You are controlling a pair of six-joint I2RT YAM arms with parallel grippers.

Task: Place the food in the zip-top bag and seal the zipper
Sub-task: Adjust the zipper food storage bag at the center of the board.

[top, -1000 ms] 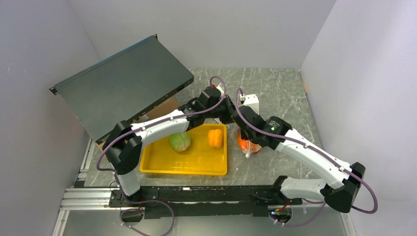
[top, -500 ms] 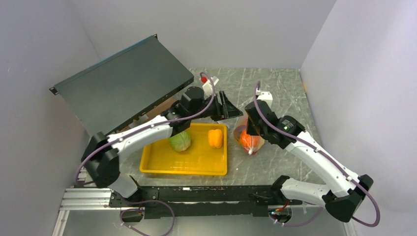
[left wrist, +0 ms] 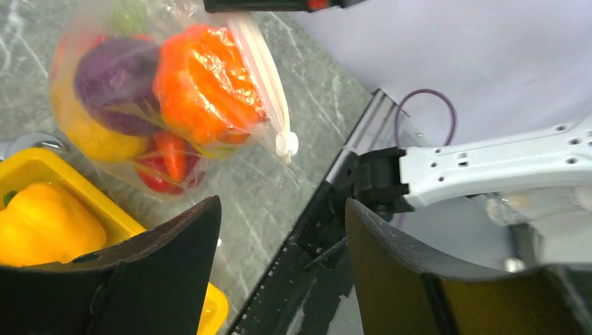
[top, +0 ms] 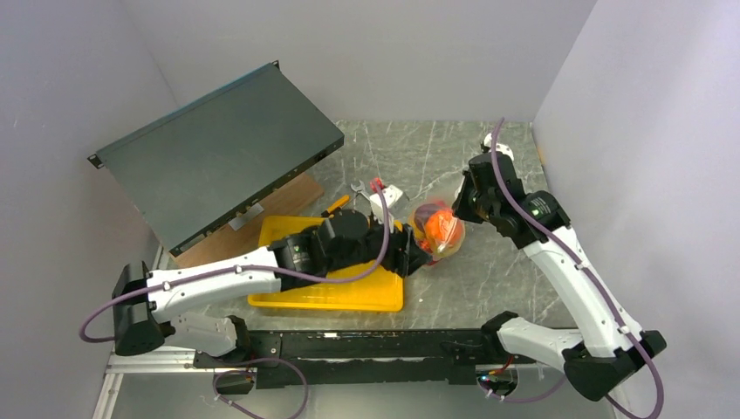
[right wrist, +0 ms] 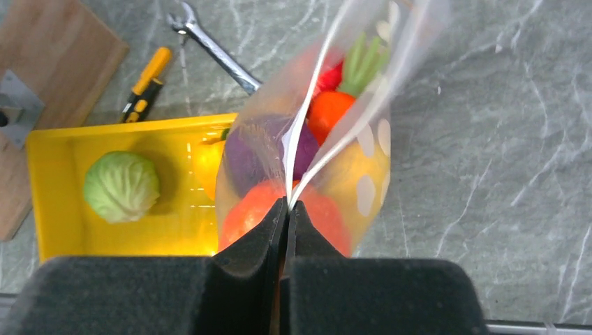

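The zip-top bag hangs clear of the table, packed with food: an orange pumpkin, a purple onion, a yellow fruit and red pieces. My right gripper is shut on the zipper, pinching the white strip at one end of the mouth. The left gripper is open and empty, beside the bag, near the zipper's slider. A green cabbage and a yellow pepper lie in the yellow tray.
My left arm reaches over the yellow tray and hides its contents from above. A silver wrench and a yellow-handled screwdriver lie behind the tray. A tilted dark metal panel and a wooden board stand at the back left.
My left gripper has opened, let go of the bag's mouth and swung round beside the bag. The right gripper has carried the bag up and to the right.
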